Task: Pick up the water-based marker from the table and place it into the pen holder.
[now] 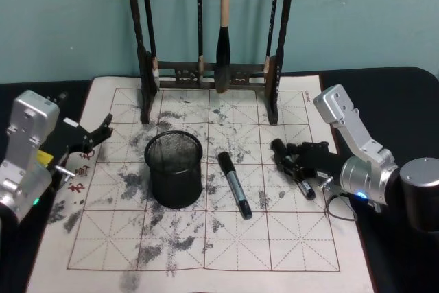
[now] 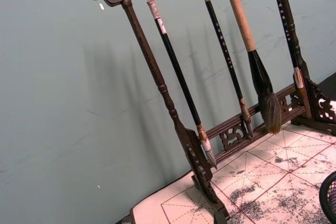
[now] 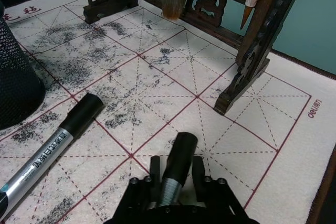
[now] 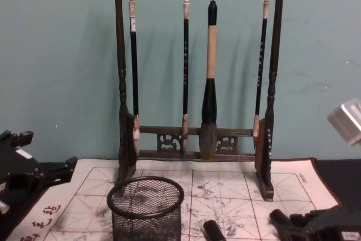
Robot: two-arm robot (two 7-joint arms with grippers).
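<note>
Right of the holder (image 1: 173, 168), the right gripper (image 1: 289, 159) is clamped on the marker (image 3: 181, 153) just behind its cap. Light, stiff, smooth plastic, likely slippery: a firm barrel grip suits. Left gripper (image 1: 101, 132) idles far left.

Up at the back of the white felt mat (image 1: 295, 238) stands a tall dark wooden brush rack (image 4: 163, 131), four calligraphy brushes (image 4: 210, 43) hanging from its dragon-headed top bar. The mat, gridded in red and smudged with ink, lies on a black table (image 1: 391, 94) before a teal wall (image 1: 68, 18).
</note>
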